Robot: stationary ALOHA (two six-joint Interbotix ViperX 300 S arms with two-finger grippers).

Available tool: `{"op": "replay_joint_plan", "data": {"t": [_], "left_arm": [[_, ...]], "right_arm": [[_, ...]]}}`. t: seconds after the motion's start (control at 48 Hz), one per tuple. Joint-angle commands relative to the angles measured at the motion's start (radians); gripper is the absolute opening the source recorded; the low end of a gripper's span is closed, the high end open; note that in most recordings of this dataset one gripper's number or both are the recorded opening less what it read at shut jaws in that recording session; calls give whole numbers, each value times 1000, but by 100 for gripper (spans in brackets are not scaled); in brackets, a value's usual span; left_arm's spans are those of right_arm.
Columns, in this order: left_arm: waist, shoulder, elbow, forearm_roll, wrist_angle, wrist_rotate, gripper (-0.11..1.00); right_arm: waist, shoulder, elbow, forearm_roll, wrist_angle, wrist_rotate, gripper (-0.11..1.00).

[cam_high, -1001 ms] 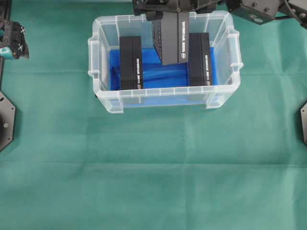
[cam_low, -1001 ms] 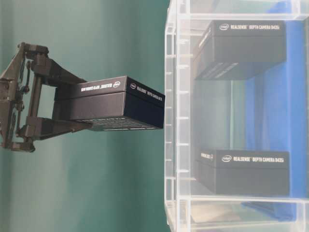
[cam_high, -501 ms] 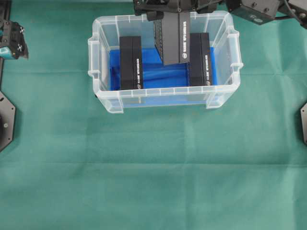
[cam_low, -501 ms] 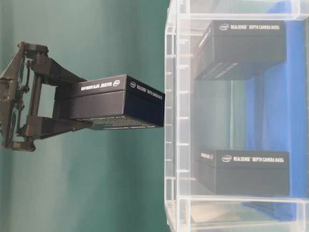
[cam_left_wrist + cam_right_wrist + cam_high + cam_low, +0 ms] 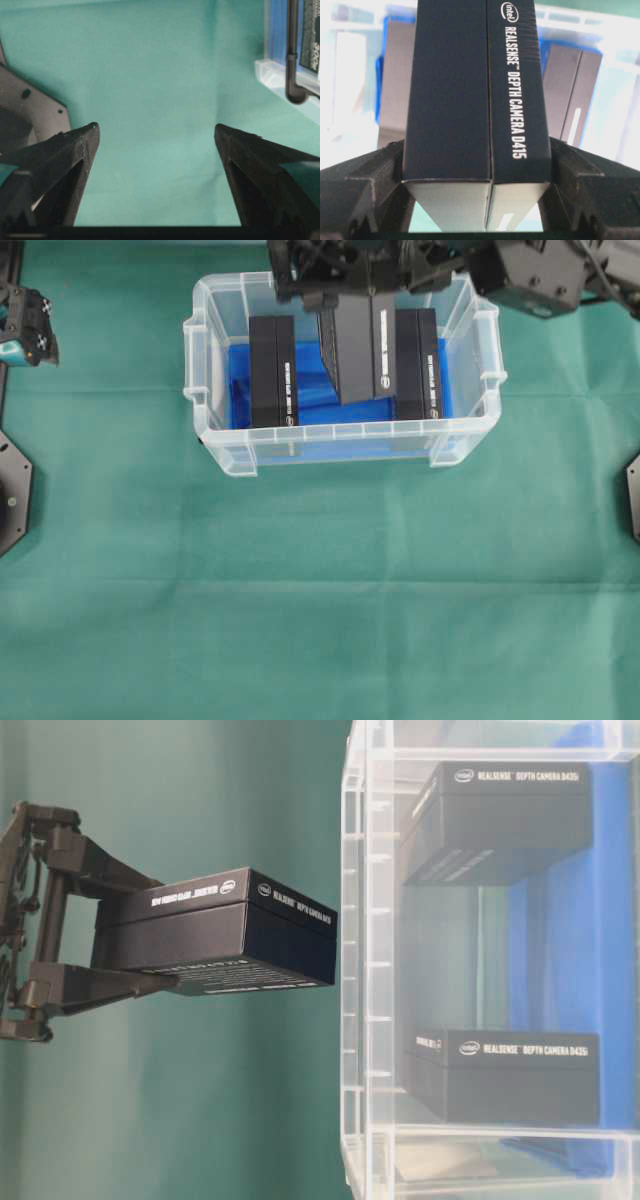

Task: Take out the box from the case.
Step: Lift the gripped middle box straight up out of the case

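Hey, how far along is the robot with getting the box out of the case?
Done: the right gripper has clamped one black box, and the table-level view shows it lifted clear above the case rim. In hand: carrying it, though overhead it hangs over the case. Left: move it aside and set it on the green cloth. Two other boxes remain inside. The left gripper is open and idle.

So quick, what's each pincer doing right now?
Left pincer: open, holding nothing.
Right pincer: closed on a black box, lifted above the case.
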Motion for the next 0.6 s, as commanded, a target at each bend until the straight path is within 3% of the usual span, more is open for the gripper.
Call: {"op": "replay_joint_plan", "data": {"t": [0.0, 0.229, 0.584], "left_arm": [[3, -3, -9, 5, -2, 2, 96], [3, -8, -6, 5, -2, 3, 96], [3, -11, -3, 5, -2, 3, 96]], "right_arm": [[26, -54, -29, -6, 9, 14, 68], [77, -54, -29, -6, 29, 44, 68], [210, -58, -29, -26, 104, 158, 68]]}}
